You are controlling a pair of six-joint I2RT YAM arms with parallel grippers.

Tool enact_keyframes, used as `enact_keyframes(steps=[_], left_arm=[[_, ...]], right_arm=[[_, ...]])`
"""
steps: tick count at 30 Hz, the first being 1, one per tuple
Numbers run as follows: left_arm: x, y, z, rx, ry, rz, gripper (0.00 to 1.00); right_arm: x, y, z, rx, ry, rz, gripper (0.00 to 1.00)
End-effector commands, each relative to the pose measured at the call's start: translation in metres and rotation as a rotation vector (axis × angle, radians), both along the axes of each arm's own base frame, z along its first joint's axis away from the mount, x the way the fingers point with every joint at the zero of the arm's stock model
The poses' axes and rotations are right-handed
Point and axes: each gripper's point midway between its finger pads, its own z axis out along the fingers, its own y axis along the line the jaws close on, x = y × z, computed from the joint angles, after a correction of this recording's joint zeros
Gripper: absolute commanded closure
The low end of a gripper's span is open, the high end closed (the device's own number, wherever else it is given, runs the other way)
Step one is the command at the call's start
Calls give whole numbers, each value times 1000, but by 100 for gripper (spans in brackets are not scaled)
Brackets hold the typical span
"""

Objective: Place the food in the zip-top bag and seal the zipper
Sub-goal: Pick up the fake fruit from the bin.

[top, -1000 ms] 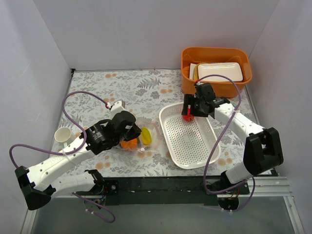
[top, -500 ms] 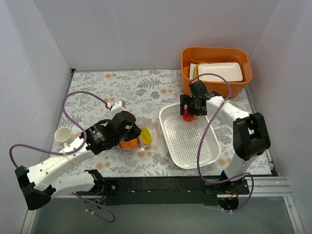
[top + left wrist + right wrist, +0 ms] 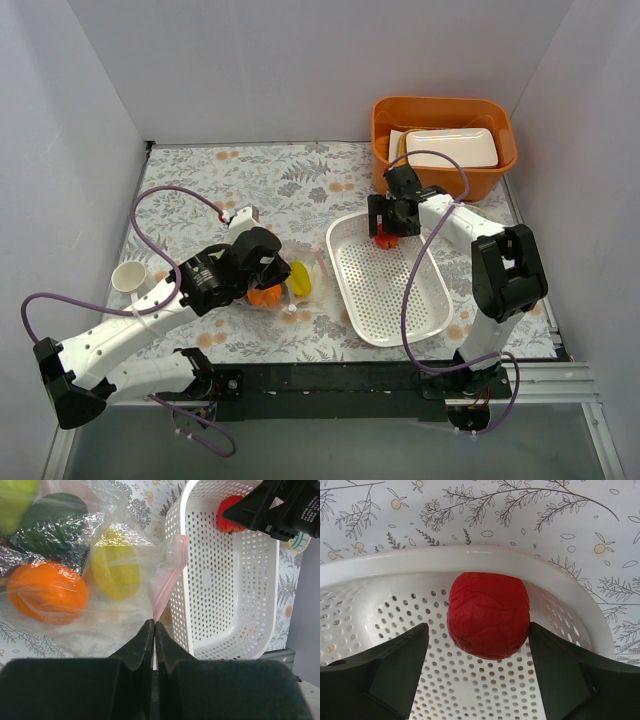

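Lengthwise toward basket (image 3: 220, 595) — zipper (image 3: 167, 577), pinched by left hand (image 3: 154, 624); right hand (image 3: 478, 626) open astride apple (image 3: 487, 611)

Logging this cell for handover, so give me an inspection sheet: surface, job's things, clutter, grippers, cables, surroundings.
Surface: table under a floral-print cover.
Job's things: zip-top bag holds orange, yellow-green fruit and dark green avocado; zipper looks unsealed; red apple alone in white basket.
Clutter: orange bin holding a white tray; small white cup.
Grippers: left gripper shut on the bag's edge; right gripper open, straddling the apple.
Cables: purple cable looping over each arm.
Surroundings: plain white walls on three sides.
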Motion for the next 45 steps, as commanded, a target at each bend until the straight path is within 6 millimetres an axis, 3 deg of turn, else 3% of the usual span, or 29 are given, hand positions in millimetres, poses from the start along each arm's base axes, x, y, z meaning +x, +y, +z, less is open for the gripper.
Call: enact_keyframes(steps=[1, 11, 19, 30, 45], left_arm=[[1, 2, 2, -8, -9, 1, 100], [1, 0, 1, -5, -9, -3, 100], [1, -1, 0, -15, -4, -5, 100], [2, -6, -2, -10, 2, -23, 100], [2, -10, -3, -15, 6, -34, 100]], right_arm=[[7, 5, 6, 13, -16, 25, 15], [-4, 7, -4, 34, 18, 38, 30], [-28, 5, -12, 67, 55, 43, 31], [-62, 9, -6, 149, 83, 86, 30], [-100, 19, 17, 240, 113, 198, 25]])
